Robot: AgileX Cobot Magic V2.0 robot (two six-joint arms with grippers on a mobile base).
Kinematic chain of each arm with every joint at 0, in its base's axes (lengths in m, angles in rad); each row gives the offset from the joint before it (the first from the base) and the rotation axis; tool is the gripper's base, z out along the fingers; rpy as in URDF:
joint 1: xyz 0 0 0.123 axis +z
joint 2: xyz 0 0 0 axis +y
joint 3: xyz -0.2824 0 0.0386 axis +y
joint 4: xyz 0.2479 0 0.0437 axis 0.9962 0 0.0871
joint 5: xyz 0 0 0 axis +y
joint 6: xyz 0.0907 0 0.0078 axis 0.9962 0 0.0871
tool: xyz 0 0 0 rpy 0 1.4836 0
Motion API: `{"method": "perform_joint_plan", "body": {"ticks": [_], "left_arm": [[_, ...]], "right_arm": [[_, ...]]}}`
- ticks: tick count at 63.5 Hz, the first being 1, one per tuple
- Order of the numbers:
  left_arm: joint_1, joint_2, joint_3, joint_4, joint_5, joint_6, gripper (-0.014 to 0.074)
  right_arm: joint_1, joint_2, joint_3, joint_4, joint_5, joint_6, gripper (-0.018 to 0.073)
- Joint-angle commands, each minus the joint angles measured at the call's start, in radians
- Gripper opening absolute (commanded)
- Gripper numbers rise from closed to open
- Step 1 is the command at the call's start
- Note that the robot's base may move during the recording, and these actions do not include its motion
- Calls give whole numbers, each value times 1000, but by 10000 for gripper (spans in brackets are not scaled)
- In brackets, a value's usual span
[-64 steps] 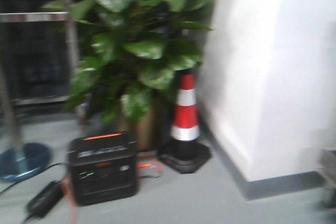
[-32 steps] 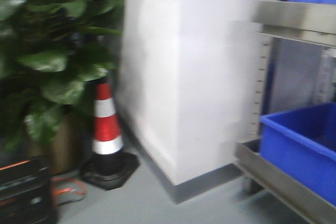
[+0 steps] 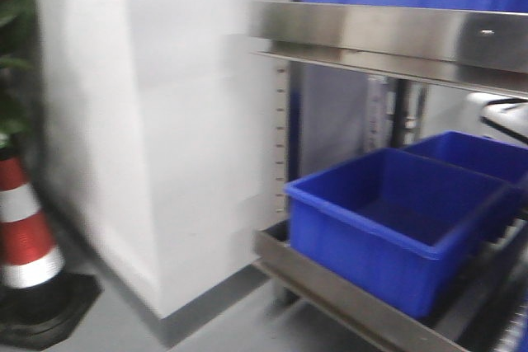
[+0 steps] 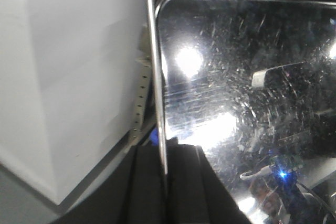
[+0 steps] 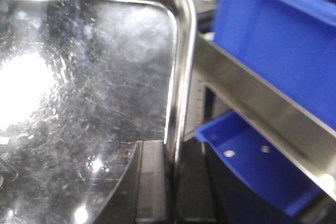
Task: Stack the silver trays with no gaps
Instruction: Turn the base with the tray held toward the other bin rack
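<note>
Left tool (image 4: 167, 156) reaches forward, its black fingers pinched on either side of the left rim of the silver tray (image 4: 247, 93). Right tool (image 5: 172, 153) is likewise clamped on the right rim; probably the same tray, but the views are blurred. Tray is held off any surface, beside the shelf (image 5: 252, 98) carrying blue bins (image 5: 278, 40). Surface mirror-bright, finely scratched, with rounded corners and glare patches.
</note>
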Motion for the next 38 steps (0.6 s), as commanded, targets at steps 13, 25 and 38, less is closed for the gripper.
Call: {"method": "perform_joint_plan", "body": {"ticks": [13,25,38], "left_arm": [[-22,-8,-14,-72,-80,8,-19],[-22,-8,-14,-72,-80,8,-19],[-22,-8,-14,-72,-80,8,-19]], "right_arm": [[21,1,-11,48,-239,-13,-69],[21,1,-11,48,-239,-13,-69],[21,1,-11,48,-239,-13,-69]]}}
